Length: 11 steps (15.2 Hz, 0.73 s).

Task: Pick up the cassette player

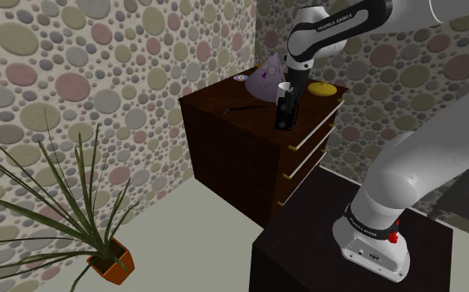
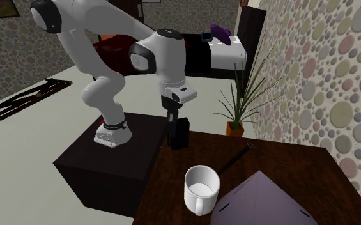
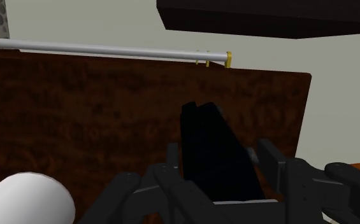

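Observation:
The cassette player [image 1: 286, 115] is a black upright block near the front edge of a dark wooden dresser top [image 1: 228, 116]. My gripper [image 1: 287, 101] comes down on it from above and is shut on it. From the second exterior view the player [image 2: 178, 133] hangs under the gripper [image 2: 174, 120] at the dresser's edge [image 2: 287, 166]; whether its base touches the wood is unclear. In the wrist view the black fingers [image 3: 172, 159] clasp both sides of the player [image 3: 213, 146] over the brown top [image 3: 76, 108].
A white mug [image 1: 285, 86] [image 2: 201, 188] [image 3: 28, 198] stands close behind the player. A purple cone-like thing [image 1: 266, 80] [image 2: 262, 201], a yellow object [image 1: 324, 90], a thin dark stick [image 2: 236, 158] and a small disc [image 1: 240, 77] also lie on the top. A potted plant [image 1: 83, 207] stands on the floor.

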Motion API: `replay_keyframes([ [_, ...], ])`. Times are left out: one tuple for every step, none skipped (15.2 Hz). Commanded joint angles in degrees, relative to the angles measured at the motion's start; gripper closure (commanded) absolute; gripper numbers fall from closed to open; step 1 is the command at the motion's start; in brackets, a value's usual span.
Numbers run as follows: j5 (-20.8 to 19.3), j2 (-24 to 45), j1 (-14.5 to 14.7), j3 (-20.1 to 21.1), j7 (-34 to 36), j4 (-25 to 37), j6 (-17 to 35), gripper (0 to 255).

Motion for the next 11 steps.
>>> replay_keyframes([
  [0.0,-0.3,0.0,0.1,0.1,0.4,-0.9,255],
  [0.0,-0.6,0.0,0.2,0.1,1.0,-1.7,255],
  [0.0,-0.8,0.0,0.3,0.1,1.6,-2.5,255],
  [0.0,-1.0,0.0,0.4,0.2,2.2,-3.3,255],
  [0.0,-1.2,0.0,0.5,0.2,2.8,-4.1,255],
  [0.0,-1.4,0.0,0.6,0.2,3.4,-4.9,255],
  [0.1,-1.6,0.1,0.7,0.3,4.0,-5.8,255],
  [0.1,-1.8,0.1,0.8,0.3,4.7,-6.6,255],
  [0.1,-1.9,0.1,0.8,0.3,5.3,-7.3,255],
  [0.1,-2.1,0.1,0.9,0.3,6.0,-8.1,255],
  [0.2,-2.2,0.1,1.0,0.3,6.7,-8.9,255],
])
